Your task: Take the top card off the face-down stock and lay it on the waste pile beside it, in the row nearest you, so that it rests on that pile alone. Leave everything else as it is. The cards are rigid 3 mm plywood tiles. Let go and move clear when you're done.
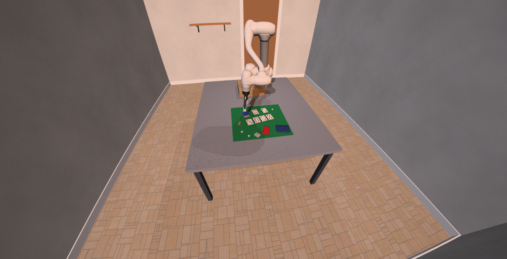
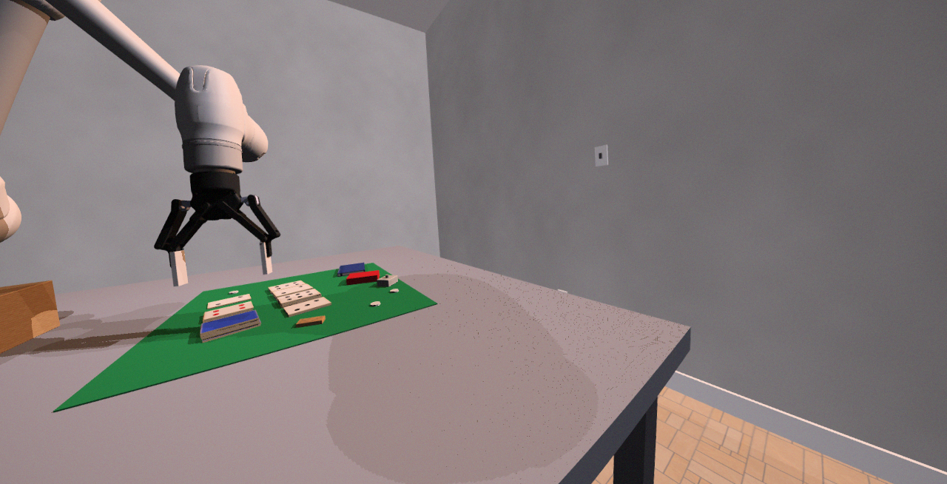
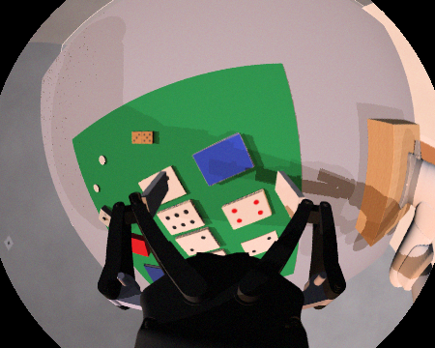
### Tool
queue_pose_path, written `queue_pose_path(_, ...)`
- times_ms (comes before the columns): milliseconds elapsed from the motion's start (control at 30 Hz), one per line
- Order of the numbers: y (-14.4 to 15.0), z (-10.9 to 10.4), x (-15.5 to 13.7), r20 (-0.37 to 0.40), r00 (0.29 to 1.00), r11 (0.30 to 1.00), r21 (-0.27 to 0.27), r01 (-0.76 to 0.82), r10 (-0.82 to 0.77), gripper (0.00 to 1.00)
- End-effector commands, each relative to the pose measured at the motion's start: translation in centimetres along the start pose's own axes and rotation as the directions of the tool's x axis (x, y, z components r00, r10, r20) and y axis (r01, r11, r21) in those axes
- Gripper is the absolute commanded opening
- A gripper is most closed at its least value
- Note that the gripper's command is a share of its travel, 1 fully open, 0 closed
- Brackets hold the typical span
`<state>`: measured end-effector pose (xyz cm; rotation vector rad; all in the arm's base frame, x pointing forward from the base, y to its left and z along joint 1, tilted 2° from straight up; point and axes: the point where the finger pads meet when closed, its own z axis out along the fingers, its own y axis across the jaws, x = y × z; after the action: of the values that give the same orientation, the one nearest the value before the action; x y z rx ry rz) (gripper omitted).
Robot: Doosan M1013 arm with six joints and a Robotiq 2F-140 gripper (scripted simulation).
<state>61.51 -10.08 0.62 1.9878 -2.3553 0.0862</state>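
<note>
The face-down stock [image 1: 246, 114] [image 2: 228, 325] [image 3: 223, 159] is a short stack with a blue top card. It lies at the left end of the row nearest the robot, on the green mat [image 1: 239, 131] [image 2: 165, 362] [image 3: 244, 103]. The waste pile [image 1: 255, 111] [image 2: 229, 312] [image 3: 246, 209] lies right beside it, face up with red pips. My gripper [image 1: 244, 108] [image 2: 221, 272] [image 3: 221, 181] is open and empty. It hangs above the stock, pointing down, with both fingertips clear of the cards.
A black-pip card [image 1: 264, 109] ends the same row. A row of black-pip cards [image 1: 258, 119] [image 2: 297, 297] [image 3: 179, 216] lies farther from the robot. A small brown tile [image 2: 309, 320], a red box [image 2: 362, 276], a blue box [image 2: 351, 268] and a grey block [image 2: 387, 280] are also on the mat. A wooden box [image 2: 23, 312] stands by the arm's base.
</note>
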Motion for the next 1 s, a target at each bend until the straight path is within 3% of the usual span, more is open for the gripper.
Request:
queue_pose_path(0, 0.03, 0.02, 0.04, 0.018, 0.961, 0.961, 0.007, 0.275, -0.275, 1.0)
queue_pose_path(200, 0.07, 0.07, 0.1, -0.003, 0.832, 0.832, 0.009, 0.555, -0.555, 1.0)
queue_pose_path(400, 0.1, 0.1, 0.14, -0.022, 0.621, 0.621, 0.003, 0.783, -0.783, 1.0)
queue_pose_path(467, 0.1, 0.1, 0.14, -0.022, 0.621, 0.621, 0.003, 0.783, -0.783, 1.0)
queue_pose_path(500, 0.1, 0.1, 0.15, -0.026, 0.496, 0.496, -0.001, 0.868, -0.868, 1.0)
queue_pose_path(600, 0.11, 0.11, 0.16, -0.03, 0.377, 0.377, -0.006, 0.926, -0.926, 1.0)
queue_pose_path(867, 0.11, 0.11, 0.17, -0.025, -0.019, -0.019, -0.009, 1.0, -1.0, 1.0)
queue_pose_path(900, 0.11, 0.11, 0.17, -0.023, -0.068, -0.068, -0.007, 0.998, -0.997, 0.5)
queue_pose_path(967, 0.11, 0.13, 0.17, -0.019, -0.166, -0.166, -0.001, 0.986, -0.986, 0.5)
